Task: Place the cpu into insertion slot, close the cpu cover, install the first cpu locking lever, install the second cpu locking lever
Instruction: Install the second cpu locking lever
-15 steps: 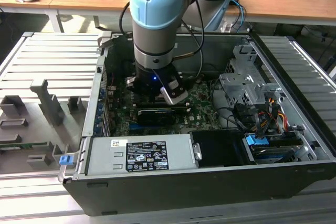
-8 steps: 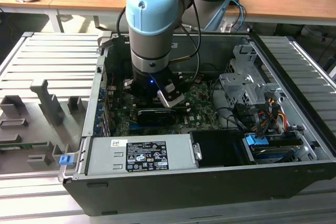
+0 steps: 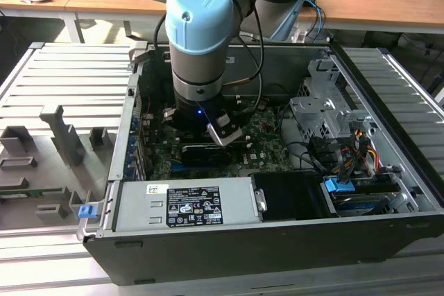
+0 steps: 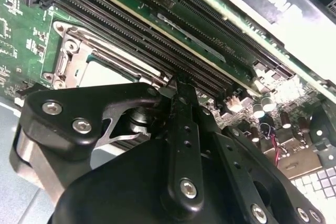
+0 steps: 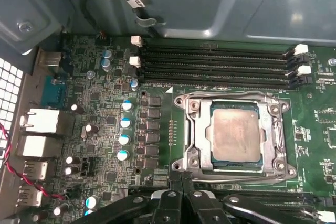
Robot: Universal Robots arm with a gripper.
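The cpu (image 5: pixel 235 132) is sitting flat in the insertion slot (image 5: pixel 234 167), a small square chip with a pale, dull silver-grey face that is showing faint smudges. The cpu cover (image 5: pixel 196 135), a thin silver metal frame with a cut-out middle, is lying down around the chip, its bright stamped edges and round screw heads at the corners catching the light. Green circuit board (image 5: pixel 157 166) is spreading all around the socket, dotted with small silver-topped cylinders and dark square parts. Just beside the socket, four long black memory slots (image 5: pixel 215 66) with white end clips are running in parallel.

The gripper (image 5: pixel 181 178) is hovering close over the board at the socket's edge, its matte black fingers (image 5: pixel 187 182) pressed together with nothing between them. In the second wrist view the same black linkage (image 4: pixel 181 145), studded with silver screws, is hanging above the chip's corner (image 4: pixel 100 74).

In the exterior view the grey and blue arm (image 3: pixel 201 25) is reaching down into the open computer case (image 3: pixel 277 240).
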